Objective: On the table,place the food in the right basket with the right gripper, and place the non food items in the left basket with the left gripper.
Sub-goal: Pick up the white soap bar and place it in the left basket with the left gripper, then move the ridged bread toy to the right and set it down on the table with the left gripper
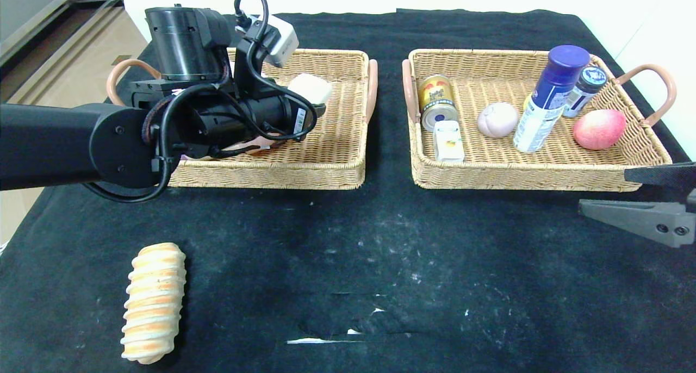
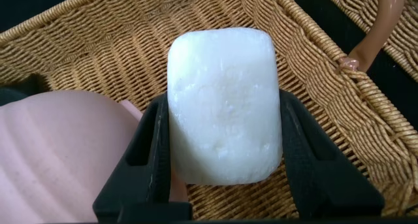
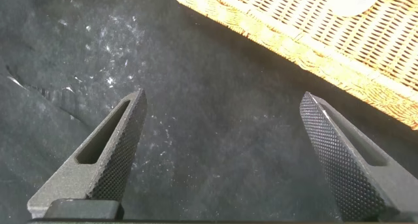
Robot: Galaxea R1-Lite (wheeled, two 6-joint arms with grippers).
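Bread roll (image 1: 153,301) lies on the bench (image 1: 380,242). Left gripper (image 2: 225,178) fingers pinch a white soap bar (image 2: 224,106) over the left basket (image 1: 337,144), hiding its contents. Right gripper (image 3: 222,159), partly cut off, fingers spread.

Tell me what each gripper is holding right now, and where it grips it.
The left gripper clamps a white soap bar across its two long sides, over the left basket. The right gripper is open, holding nothing.

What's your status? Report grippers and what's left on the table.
Left gripper shut on white soap bar, over left basket. Right gripper open, idle beside right basket. Striped bread roll left on table, nothing blocking it.
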